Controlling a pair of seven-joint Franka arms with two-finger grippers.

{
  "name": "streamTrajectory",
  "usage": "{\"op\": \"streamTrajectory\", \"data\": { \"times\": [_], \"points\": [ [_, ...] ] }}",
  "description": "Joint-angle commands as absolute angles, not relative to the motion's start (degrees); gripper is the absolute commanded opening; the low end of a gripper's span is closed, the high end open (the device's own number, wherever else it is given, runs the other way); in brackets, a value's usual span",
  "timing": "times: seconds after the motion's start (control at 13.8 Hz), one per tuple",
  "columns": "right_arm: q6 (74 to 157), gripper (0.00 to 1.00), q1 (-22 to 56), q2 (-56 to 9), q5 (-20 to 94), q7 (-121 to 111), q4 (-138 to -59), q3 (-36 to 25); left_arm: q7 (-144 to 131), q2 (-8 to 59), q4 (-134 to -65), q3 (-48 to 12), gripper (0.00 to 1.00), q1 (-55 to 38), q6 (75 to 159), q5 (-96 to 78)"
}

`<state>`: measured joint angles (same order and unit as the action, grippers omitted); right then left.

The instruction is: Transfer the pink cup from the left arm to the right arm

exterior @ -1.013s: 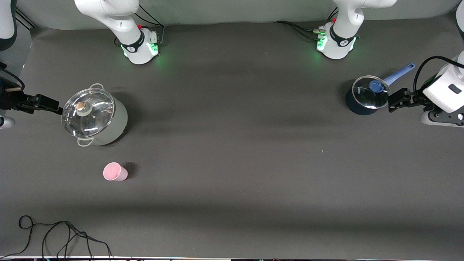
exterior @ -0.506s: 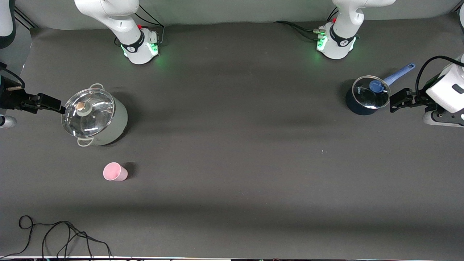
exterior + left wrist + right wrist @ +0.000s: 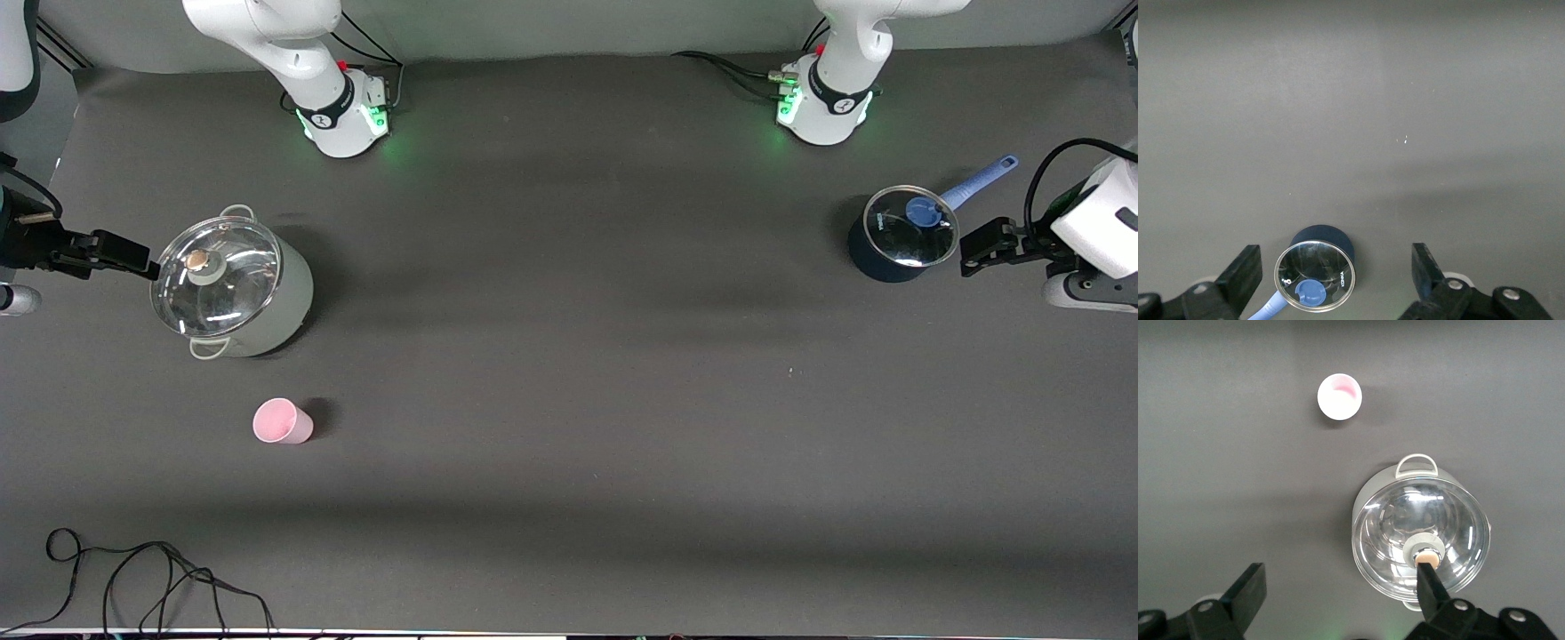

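While the pink cup (image 3: 282, 421) stands upright on the table, held by neither arm, it sits near the right arm's end, nearer to the front camera than the right gripper (image 3: 120, 253) and well apart from the left gripper (image 3: 982, 245). This picture would fit a cup that waits to be picked up as well as a cup that was set down after a handover, so I cannot judge which stage it is. The right gripper hangs at the edge of the grey pot (image 3: 233, 287) with a glass lid, its fingers spread wide and holding nothing. The left gripper hangs just beside the small dark blue saucepan (image 3: 900, 236), also spread wide and holding nothing. If the left arm must reach the cup, the way is long and crosses most of the table, so a reach at full stretch could give a poor grip on the light cup and tip it. The right gripper could also knock the pot lid, because one finger lies over it in the right wrist view. That view shows the cup (image 3: 1339, 397) from above, with its open mouth up, which the front view leaves less clear. The left wrist view shows only the saucepan (image 3: 1315, 275) and no cup.
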<state>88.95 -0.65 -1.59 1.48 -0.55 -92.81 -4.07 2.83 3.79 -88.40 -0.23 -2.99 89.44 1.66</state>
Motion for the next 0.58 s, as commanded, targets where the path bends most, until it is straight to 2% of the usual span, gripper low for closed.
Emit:
{"op": "streamTrajectory", "data": {
  "times": [0.0,0.51],
  "points": [
    [89.0,1.0,-0.4,-1.7,0.9,-0.1,-92.2,-4.1,2.7,4.2,-87.3,-0.6,1.0,-2.5,88.4,1.5],
    [89.7,1.0,-0.4,-1.8,-1.0,-0.4,-92.3,-4.0,2.9,4.1,-87.5,-0.6,1.0,-2.3,88.3,1.4]
  ]
}}
